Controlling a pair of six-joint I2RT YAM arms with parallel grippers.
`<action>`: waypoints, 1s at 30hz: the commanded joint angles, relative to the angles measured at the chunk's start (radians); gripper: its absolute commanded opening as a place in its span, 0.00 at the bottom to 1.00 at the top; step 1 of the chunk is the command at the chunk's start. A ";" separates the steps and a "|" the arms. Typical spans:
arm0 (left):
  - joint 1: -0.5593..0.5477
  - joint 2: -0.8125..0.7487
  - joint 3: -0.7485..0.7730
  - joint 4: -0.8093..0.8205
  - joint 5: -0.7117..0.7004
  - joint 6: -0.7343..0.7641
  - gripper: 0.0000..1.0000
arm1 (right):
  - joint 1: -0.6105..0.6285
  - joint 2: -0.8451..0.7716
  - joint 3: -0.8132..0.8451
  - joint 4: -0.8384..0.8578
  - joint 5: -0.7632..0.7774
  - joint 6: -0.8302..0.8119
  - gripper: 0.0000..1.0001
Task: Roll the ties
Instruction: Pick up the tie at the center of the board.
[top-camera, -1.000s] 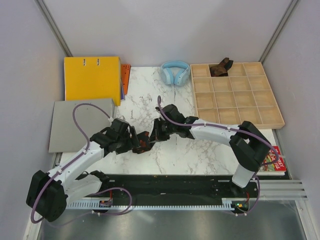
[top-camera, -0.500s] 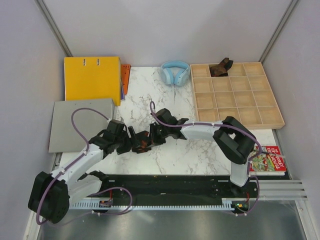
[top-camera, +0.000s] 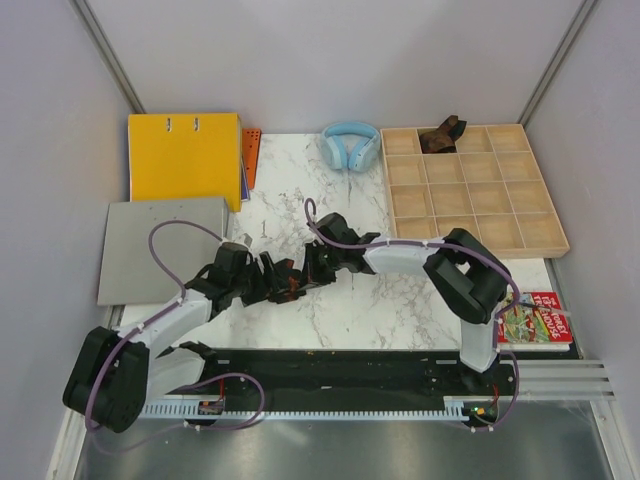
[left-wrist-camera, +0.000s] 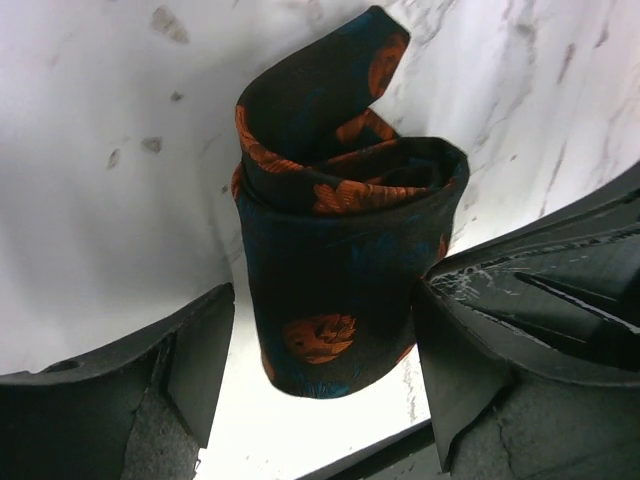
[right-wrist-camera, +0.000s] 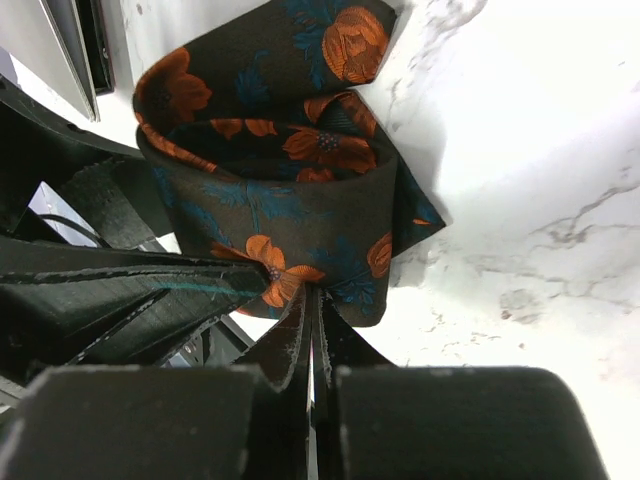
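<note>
A brown tie (top-camera: 441, 136), bunched into a small roll, is held in one back-row cell of the tray (top-camera: 475, 200), the second from the left. Nothing else is seen in the other cells.

The patterned tie (left-wrist-camera: 340, 270) is stood on the marble (top-camera: 350, 310) as a loose roll, left of centre, between the two grippers. The left gripper (left-wrist-camera: 325, 290) is set around it with its fingers apart. One finger is touching the cloth, while the other is just beside it. The right gripper (right-wrist-camera: 312, 300) is closed, its fingers pinched together on the roll's lower outer fold.

Bare marble is left behind the roll toward the headphones (top-camera: 350, 145) and to its right toward the tray. A grey board (top-camera: 150, 250) is laid near the left arm, with a yellow binder (top-camera: 185, 155) behind it. A book (top-camera: 540, 325) is placed at the right front edge.
</note>
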 joint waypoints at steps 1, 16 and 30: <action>0.017 0.061 -0.020 0.152 0.065 0.050 0.78 | -0.022 0.025 0.016 0.003 -0.004 -0.029 0.00; 0.018 0.157 -0.053 0.294 0.082 0.000 0.61 | -0.034 0.094 0.056 -0.003 -0.027 -0.040 0.00; 0.017 0.177 -0.045 0.340 0.120 0.023 0.29 | -0.060 0.048 0.037 -0.001 -0.050 -0.045 0.00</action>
